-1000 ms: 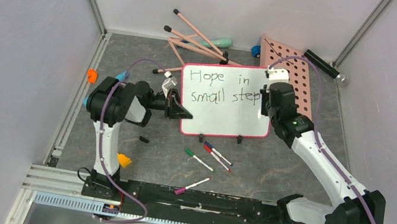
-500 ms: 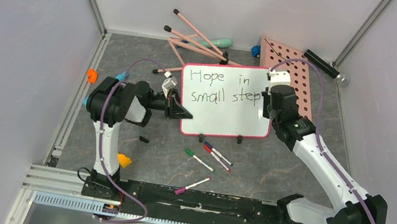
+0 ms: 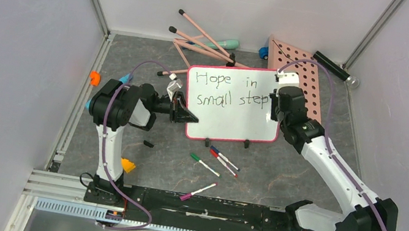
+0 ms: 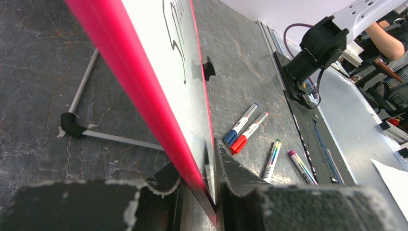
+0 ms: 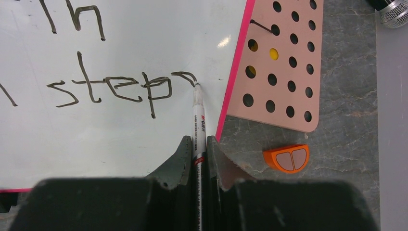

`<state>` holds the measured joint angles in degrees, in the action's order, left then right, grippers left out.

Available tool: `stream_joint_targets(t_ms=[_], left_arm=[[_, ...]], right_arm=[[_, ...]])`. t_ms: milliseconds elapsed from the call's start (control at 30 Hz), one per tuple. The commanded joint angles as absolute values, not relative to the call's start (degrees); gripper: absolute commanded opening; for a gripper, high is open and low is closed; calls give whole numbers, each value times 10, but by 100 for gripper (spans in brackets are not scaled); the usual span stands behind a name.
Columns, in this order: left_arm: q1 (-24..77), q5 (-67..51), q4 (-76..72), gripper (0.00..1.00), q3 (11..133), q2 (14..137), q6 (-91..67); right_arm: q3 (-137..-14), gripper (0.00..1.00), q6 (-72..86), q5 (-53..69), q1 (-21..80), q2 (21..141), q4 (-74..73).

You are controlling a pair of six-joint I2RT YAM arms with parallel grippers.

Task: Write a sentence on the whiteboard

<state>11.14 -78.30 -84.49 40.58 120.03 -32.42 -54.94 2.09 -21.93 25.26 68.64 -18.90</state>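
jaws of the left gripper (image 4: 204, 185) are clamped on the pink rim of the whiteboard (image 3: 232, 120), which stands propped at mid-table, likely to brace it against writing pressure. the right gripper (image 5: 198, 149) pinches a marker (image 5: 198, 113) whose tip touches the board where the sentence (image 3: 227, 91) ends. a pink pegboard (image 5: 281, 72) lies just beside that edge, leaving little room; loose pens (image 3: 223, 159) lie in front.

Overhead view looking down, wrist views close, sharing whiteboard (image 3: 226, 122)
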Motion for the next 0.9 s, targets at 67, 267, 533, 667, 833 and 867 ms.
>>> stream_joint_targets(t_ms=[67, 267, 533, 667, 833, 867], left_arm=[[118, -816, -893, 16, 410, 1209, -278], [118, -817, -892, 16, 410, 1209, -278], [117, -817, -892, 16, 411, 1209, -277], [118, -817, -892, 16, 410, 1209, -277], [118, -817, -892, 16, 411, 1208, -278], [118, -817, -892, 16, 411, 1208, -277]], right_arm=[[-585, 0, 27, -222, 248, 698, -160], [-596, 0, 27, -212, 247, 707, -154], [-586, 0, 26, -171, 248, 703, -151], [-574, 0, 28, -163, 248, 698, -155], [-555, 0, 29, -161, 248, 689, -160], [-551, 0, 29, -162, 248, 688, -161]])
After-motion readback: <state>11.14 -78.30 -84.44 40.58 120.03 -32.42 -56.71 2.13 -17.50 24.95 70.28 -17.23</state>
